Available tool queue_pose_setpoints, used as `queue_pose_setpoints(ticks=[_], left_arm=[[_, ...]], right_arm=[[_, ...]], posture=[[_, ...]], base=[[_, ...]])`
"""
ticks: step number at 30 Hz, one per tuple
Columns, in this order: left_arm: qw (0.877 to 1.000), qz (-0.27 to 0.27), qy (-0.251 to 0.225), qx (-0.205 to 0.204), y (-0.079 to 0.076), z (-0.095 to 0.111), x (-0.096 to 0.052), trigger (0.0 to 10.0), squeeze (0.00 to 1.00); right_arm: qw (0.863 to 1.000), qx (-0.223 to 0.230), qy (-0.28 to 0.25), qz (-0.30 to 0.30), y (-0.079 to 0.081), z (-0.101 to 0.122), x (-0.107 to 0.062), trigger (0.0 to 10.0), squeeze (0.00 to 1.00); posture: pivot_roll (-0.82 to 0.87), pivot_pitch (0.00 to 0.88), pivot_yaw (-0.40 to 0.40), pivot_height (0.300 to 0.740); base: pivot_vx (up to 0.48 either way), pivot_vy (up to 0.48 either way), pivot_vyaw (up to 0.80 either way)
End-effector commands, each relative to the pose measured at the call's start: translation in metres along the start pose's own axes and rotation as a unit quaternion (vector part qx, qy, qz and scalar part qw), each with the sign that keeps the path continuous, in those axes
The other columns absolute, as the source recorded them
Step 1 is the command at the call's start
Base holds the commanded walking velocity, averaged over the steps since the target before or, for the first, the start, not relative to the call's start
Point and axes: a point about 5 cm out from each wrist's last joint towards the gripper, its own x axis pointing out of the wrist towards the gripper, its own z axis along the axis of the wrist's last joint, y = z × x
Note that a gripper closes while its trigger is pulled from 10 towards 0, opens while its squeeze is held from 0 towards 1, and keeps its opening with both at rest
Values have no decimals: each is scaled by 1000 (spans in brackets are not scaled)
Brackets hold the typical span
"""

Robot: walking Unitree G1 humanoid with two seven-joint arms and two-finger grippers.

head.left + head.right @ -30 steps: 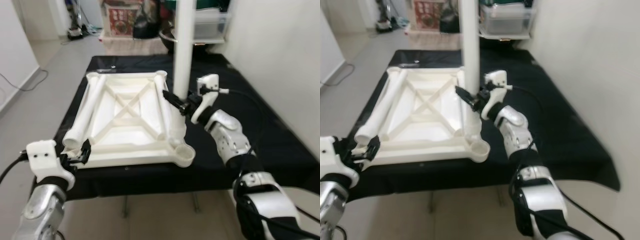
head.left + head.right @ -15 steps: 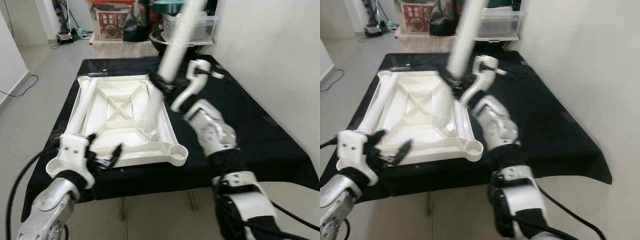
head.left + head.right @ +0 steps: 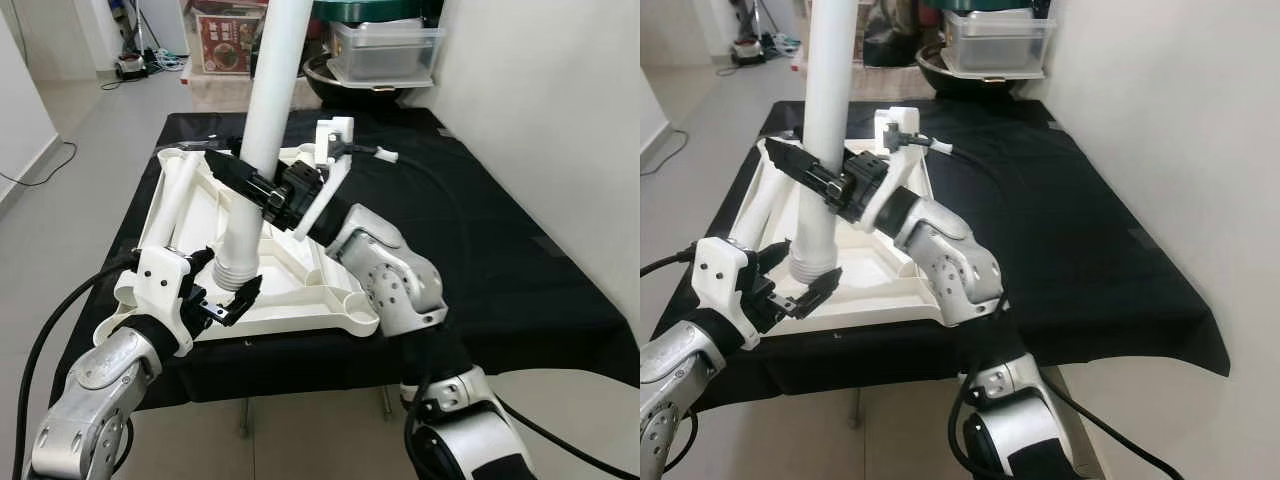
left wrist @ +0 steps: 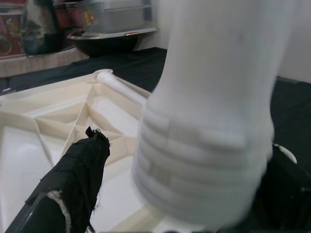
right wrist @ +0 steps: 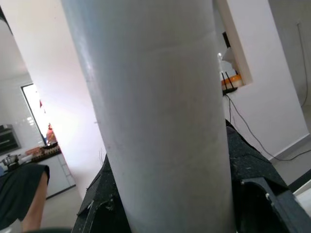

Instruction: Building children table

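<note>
The right gripper (image 3: 243,180) is clamped around a white table leg (image 3: 262,140), which is held almost upright over the near left part of the upside-down tabletop (image 3: 330,290). The left gripper (image 3: 222,300) is spread wide just beside the leg's threaded end (the fingers are not seen to touch it). Another leg (image 3: 170,205) is lying along the far left side. No leg is seen fixed in a corner socket (image 3: 360,303) yet, so most of the building seems left.

We see a black-draped table (image 3: 500,250) on a pale floor (image 3: 90,120), a white wall (image 3: 560,90) beside it, perhaps storage clutter (image 3: 385,50) behind.
</note>
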Motion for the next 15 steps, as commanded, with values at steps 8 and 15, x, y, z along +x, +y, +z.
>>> queue_pose_setpoints(ticks=[8, 15], left_arm=[[1000, -19, -18, -7, -6, 1, 11, 0, 0], [999, -41, -30, 2, -14, 1, 7, 0, 0]], right_arm=[[1000, -2, 16, 17, 10, -4, -4, 10000, 0], [1000, -2, 23, 8, 8, -6, -6, 10000, 0]], posture=[[98, 0, -63, 740], [99, 0, -66, 740]], base=[[0, 0, 0], [0, 0, 0]])
